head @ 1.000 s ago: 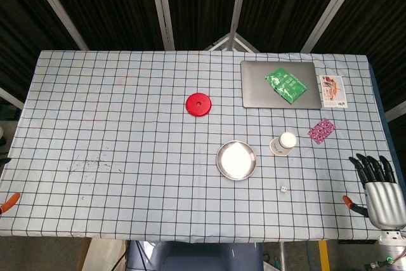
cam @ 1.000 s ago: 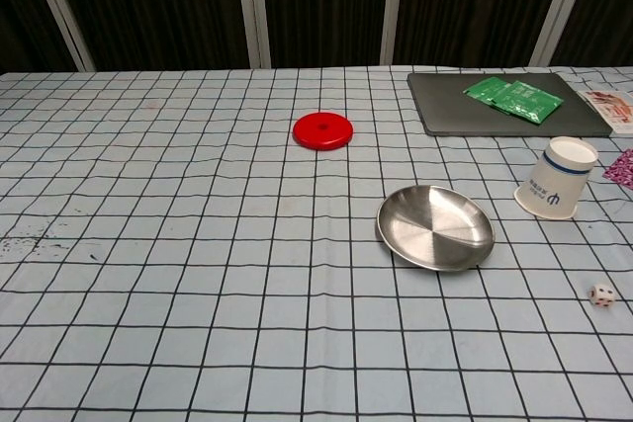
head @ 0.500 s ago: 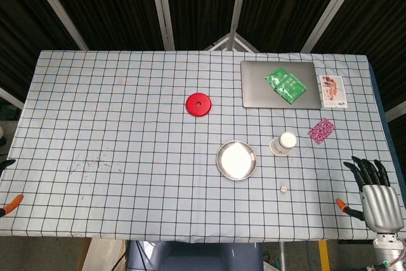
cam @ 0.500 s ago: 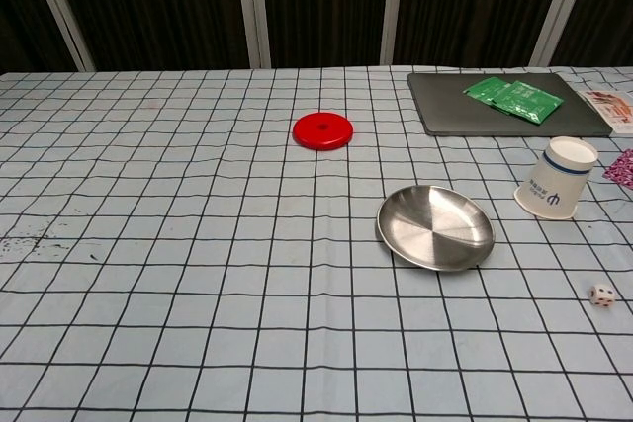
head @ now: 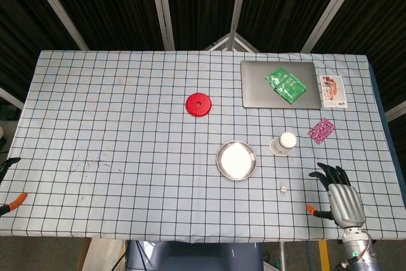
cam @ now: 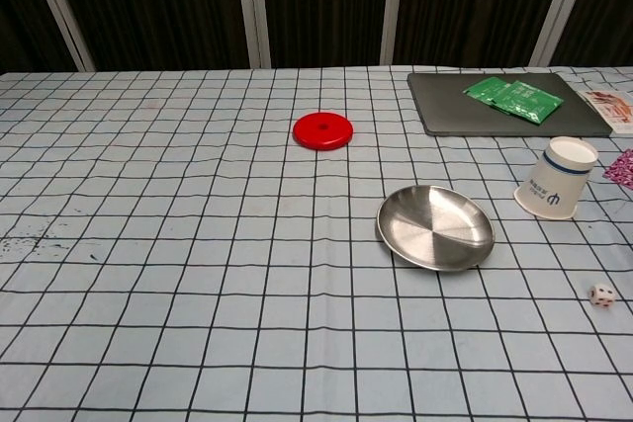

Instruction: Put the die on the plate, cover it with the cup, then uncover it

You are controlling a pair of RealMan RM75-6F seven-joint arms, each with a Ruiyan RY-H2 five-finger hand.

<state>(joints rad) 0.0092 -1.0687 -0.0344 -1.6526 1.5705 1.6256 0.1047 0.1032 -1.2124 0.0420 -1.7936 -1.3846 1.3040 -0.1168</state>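
Note:
A small white die (head: pixel 283 189) (cam: pixel 600 295) lies on the checked cloth, in front and to the right of the round metal plate (head: pixel 236 160) (cam: pixel 435 227). A white paper cup (head: pixel 283 143) (cam: pixel 555 178) stands upside down, right of the plate and behind the die. My right hand (head: pixel 337 196) hovers at the near right of the table, right of the die, fingers spread and holding nothing. Of my left hand (head: pixel 9 185) only fingertips show at the left edge of the head view. The chest view shows neither hand.
A red disc (head: pixel 198 105) (cam: pixel 322 130) lies behind the plate to the left. A grey tray (head: pixel 254 90) (cam: pixel 445 106) with green packets (head: pixel 287 85) sits at the back right, beside a card (head: pixel 332 90) and a pink packet (head: pixel 321 130).
My right hand has moved left across the table's near right, closer to the die. The left fingertips shifted slightly at the left edge. Die, cup and plate have not moved.

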